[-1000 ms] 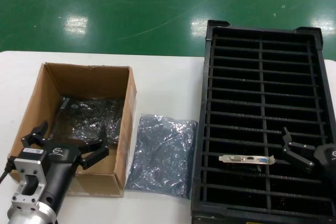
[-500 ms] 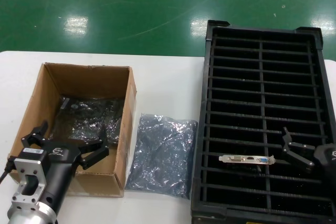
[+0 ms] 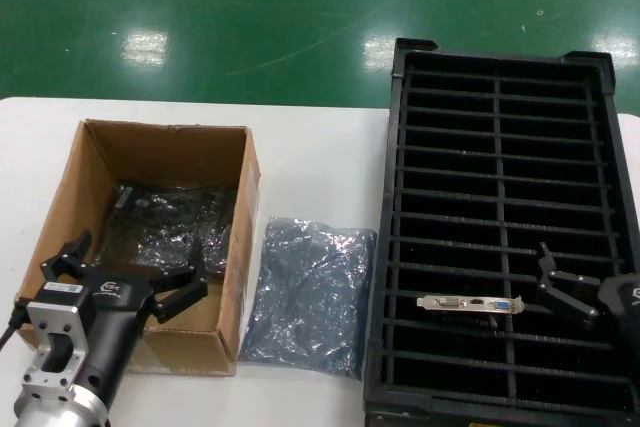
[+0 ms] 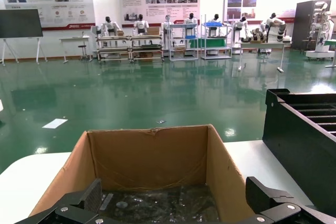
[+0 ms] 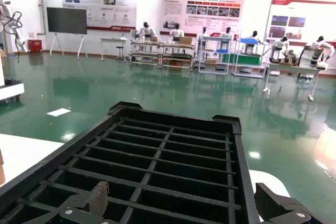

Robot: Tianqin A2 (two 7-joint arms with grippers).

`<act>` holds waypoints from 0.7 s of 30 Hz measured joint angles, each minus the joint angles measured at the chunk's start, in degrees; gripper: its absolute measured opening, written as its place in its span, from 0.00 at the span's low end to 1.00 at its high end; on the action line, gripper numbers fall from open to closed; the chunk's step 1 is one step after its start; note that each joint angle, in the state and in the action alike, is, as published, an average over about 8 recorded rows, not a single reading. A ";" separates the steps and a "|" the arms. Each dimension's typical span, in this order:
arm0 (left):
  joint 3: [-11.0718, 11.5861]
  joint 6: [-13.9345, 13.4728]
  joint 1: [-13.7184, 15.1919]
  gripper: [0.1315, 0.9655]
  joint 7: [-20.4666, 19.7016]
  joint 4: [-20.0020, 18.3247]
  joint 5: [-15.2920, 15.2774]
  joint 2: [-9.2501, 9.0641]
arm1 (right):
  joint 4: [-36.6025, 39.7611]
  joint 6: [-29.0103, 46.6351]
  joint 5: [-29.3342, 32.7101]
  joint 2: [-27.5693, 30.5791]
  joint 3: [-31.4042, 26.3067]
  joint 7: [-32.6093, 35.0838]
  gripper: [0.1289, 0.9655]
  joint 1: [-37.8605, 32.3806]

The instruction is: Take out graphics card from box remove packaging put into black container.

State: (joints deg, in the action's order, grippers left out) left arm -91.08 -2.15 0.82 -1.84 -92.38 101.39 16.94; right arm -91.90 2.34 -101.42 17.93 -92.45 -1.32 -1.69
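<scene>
The left gripper point(image 3: 128, 269) is hovering with its fingers spread wide over the near end of the box point(image 3: 70, 182), which is sitting on the left part of the white desk point(image 3: 320, 157). In the left wrist view the two black fingertips point(image 4: 89, 200) are standing far apart, one by each side wall of the box point(image 4: 152, 156). Inside the box a crinkled grey bag point(image 3: 170, 227) is lying on the bottom, and what it is holding cannot be told.

A second piece of packaging point(image 3: 310, 292) is lying flat on the desk between the box and the black container point(image 3: 500, 62), close beside both.

The graphics card point(image 3: 470, 303) is standing on edge in a slot in the near part of the black container, its silver bracket with the white and blue ports facing up. The right gripper point(image 3: 560, 282) is hanging over the container just to the right of the card, apart from it, its fingers spread and pinching nothing. The right wrist view is showing the slotted tray point(image 5: 168, 156) stretching away, with the two fingertips point(image 5: 97, 195) wide apart above it.
</scene>
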 joint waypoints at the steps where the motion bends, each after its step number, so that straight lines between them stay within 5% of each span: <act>1: 0.00 0.00 0.00 1.00 0.00 0.00 0.00 0.00 | 0.00 0.00 0.00 0.00 0.00 0.00 1.00 0.00; 21: 0.00 0.00 0.00 1.00 0.00 0.00 0.00 0.00 | 0.00 0.00 0.00 0.00 0.00 0.00 1.00 0.00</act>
